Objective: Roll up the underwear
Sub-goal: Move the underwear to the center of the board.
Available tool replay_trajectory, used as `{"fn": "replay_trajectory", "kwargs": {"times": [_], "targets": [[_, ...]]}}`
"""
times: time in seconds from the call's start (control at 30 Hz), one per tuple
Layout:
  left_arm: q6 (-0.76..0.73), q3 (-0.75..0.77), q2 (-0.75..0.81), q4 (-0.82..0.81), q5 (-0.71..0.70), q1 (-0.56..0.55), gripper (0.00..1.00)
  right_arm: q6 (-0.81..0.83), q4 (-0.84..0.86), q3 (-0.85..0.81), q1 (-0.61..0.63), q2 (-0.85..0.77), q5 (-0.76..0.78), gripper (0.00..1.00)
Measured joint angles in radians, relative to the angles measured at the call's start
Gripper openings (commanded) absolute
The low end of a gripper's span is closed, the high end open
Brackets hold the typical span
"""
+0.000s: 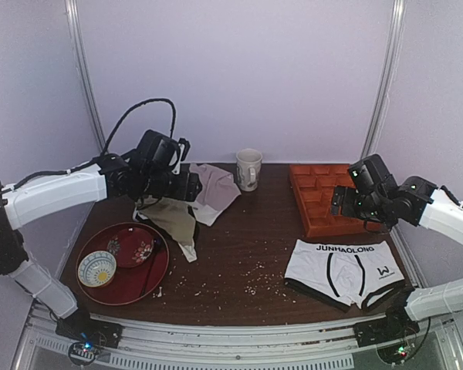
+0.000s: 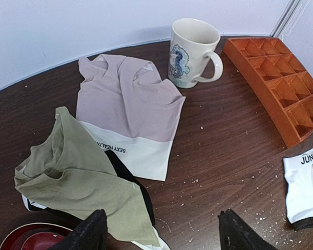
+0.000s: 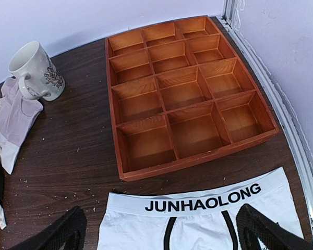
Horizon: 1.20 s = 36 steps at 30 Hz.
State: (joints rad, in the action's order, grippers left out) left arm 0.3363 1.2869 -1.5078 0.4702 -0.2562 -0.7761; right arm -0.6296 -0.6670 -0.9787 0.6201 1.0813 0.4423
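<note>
The white underwear [image 1: 341, 271] with black piping and "JUNHAOLONG" on its waistband lies flat at the front right of the table. It also shows in the right wrist view [image 3: 203, 221] and at the edge of the left wrist view [image 2: 306, 183]. My right gripper [image 3: 159, 232] is open and empty, hovering above the waistband; in the top view it hangs over the orange tray's near edge [image 1: 353, 202]. My left gripper [image 2: 164, 232] is open and empty, up over the olive-beige garment [image 2: 75, 174] at the back left [image 1: 158, 185].
An orange compartment tray [image 1: 322, 194] stands behind the underwear. A mug [image 1: 248, 169] stands at the back centre. A pale pinkish-grey cloth [image 1: 214, 189] and the olive-beige garment [image 1: 172, 216] lie at the back left. A red plate [image 1: 150, 281] holds a patterned bowl [image 1: 96, 269]. Crumbs dot the table.
</note>
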Motion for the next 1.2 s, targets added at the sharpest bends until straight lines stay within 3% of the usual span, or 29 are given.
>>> {"fn": "replay_trajectory", "kwargs": {"times": [0.33, 0.73, 0.93, 1.2], "targets": [[0.013, 0.000, -0.021, -0.001, 0.064, 0.000, 0.98, -0.019, -0.037, 0.002, 0.000, -0.018, 0.025, 0.99], [0.106, 0.021, -0.185, -0.023, 0.289, 0.000, 0.95, -0.081, -0.056, 0.147, 0.058, -0.113, -0.033, 0.84], [0.140, 0.027, -0.212, -0.029, 0.350, 0.000, 0.91, -0.129, -0.058, 0.147, 0.182, 0.038, -0.040, 0.78], [0.158, 0.050, -0.242, -0.055, 0.431, 0.000, 0.86, -0.174, 0.013, 0.072, 0.245, 0.314, -0.058, 0.69]]}}
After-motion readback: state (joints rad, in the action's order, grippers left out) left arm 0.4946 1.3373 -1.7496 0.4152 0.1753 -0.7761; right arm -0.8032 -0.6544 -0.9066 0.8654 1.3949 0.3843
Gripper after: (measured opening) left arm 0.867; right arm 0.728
